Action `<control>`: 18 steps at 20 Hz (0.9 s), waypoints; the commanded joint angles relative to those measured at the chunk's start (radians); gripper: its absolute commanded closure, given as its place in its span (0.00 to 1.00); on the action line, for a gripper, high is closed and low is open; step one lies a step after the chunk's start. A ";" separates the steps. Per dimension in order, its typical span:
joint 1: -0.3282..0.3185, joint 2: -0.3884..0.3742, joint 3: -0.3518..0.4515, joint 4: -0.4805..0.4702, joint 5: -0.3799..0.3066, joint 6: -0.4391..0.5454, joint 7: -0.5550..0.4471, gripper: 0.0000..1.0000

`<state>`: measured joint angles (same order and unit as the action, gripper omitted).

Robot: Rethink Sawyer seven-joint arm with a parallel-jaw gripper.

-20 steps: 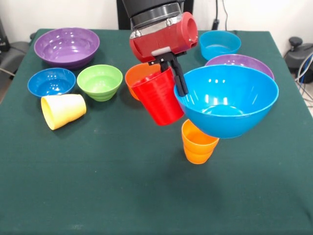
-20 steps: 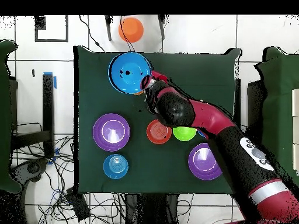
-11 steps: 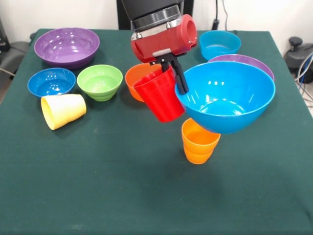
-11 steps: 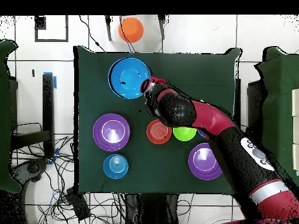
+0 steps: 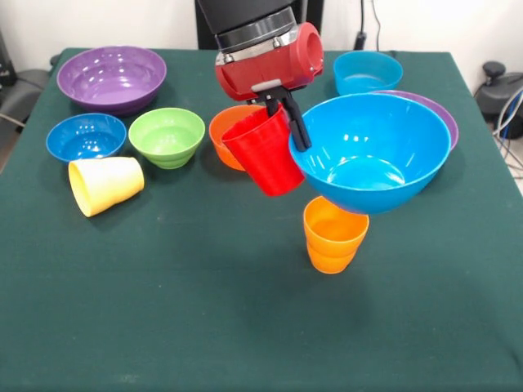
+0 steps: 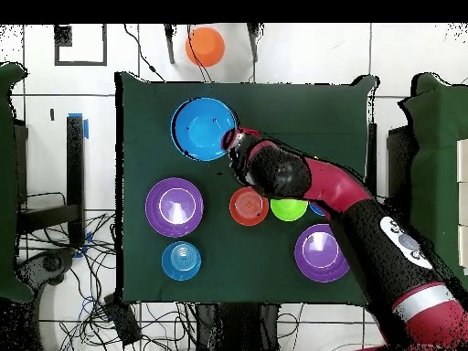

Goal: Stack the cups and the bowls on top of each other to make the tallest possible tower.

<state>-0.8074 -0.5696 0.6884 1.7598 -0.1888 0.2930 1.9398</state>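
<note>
My gripper (image 5: 288, 122) hangs over the middle of the table, shut on the wall of the red cup (image 5: 265, 155), which is lifted and tilted. One black finger (image 5: 296, 135) lies inside the large blue bowl (image 5: 372, 155) (image 6: 204, 129), pinching the bowl's wall against the cup. That bowl hangs from the gripper in the air, clear of the upright orange cup (image 5: 333, 237). The yellow cup (image 5: 106, 184) lies on its side at the left.
An orange bowl (image 5: 225, 126) sits just behind the red cup, with a green bowl (image 5: 167, 135) and a dark blue bowl (image 5: 86, 136) to its left. One purple bowl (image 5: 112, 77) stands far left. Another purple bowl (image 5: 440, 118) and a cyan bowl (image 5: 368, 72) stand behind the blue bowl.
The gripper has come down a little with the red cup. The large blue bowl is tilted about as before.
</note>
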 commanded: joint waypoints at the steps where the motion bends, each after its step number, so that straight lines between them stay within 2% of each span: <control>1: 0.001 0.014 -0.014 -0.073 -0.007 0.091 -0.010 1.00; 8: 0.052 -0.020 -0.092 -0.128 -0.027 0.122 0.001 1.00; 13: 0.050 -0.017 -0.094 -0.171 -0.019 0.194 -0.028 1.00; 18: 0.071 -0.024 -0.133 -0.217 -0.057 0.213 -0.038 1.00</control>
<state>-0.7824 -0.5721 0.6347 1.6483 -0.1896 0.3911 1.9398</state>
